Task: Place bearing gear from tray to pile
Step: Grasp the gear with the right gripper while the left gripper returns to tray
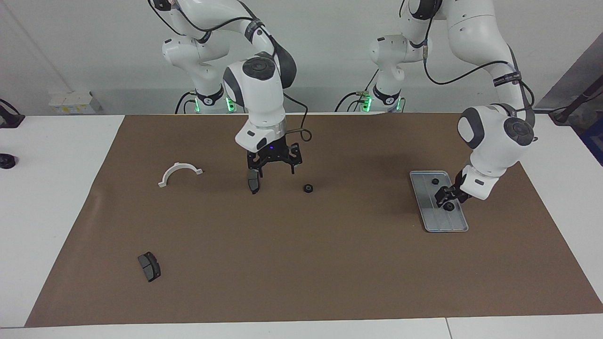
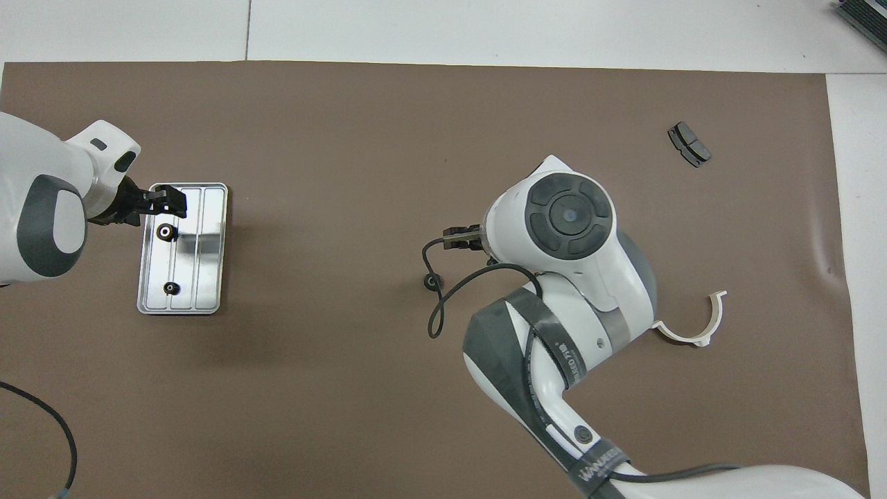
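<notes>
The silver tray (image 1: 426,209) lies toward the left arm's end of the mat and holds two small black gears (image 1: 435,181), (image 1: 449,206); it also shows in the overhead view (image 2: 208,267). My left gripper (image 1: 449,197) is open and hangs low over the tray, just above the gear farther from the robots (image 2: 165,232). A third gear (image 1: 308,188) lies on the mat mid-table (image 2: 432,281). My right gripper (image 1: 274,165) is open, over the mat between that gear and a dark brake pad (image 1: 254,183).
A white half-ring bracket (image 1: 179,173) lies toward the right arm's end, also seen from overhead (image 2: 693,333). A second brake pad (image 1: 149,266) lies farther from the robots (image 2: 689,144). The brown mat (image 1: 301,263) covers the table.
</notes>
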`<state>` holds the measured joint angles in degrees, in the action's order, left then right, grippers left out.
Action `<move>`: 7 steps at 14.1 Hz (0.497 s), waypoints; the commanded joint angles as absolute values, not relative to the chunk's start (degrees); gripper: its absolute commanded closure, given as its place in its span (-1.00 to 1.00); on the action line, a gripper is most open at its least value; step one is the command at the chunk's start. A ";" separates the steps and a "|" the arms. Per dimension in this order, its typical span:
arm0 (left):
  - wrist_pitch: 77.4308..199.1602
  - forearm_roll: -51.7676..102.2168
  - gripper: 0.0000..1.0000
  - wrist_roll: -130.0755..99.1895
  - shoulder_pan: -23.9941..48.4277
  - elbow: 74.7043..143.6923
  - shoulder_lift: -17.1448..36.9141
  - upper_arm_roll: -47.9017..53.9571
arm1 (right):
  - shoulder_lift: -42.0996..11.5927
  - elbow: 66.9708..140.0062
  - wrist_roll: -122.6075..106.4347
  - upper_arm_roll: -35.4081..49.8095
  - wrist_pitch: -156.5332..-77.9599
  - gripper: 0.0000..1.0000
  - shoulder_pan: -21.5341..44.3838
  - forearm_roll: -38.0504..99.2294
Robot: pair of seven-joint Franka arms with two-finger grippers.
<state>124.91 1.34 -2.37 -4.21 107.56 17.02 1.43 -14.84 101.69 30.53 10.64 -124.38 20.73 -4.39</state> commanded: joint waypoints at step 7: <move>134.56 1.49 -0.52 0.26 -6.59 115.05 16.08 2.02 | -28.39 96.67 43.59 10.55 -132.70 -1.00 27.59 -13.62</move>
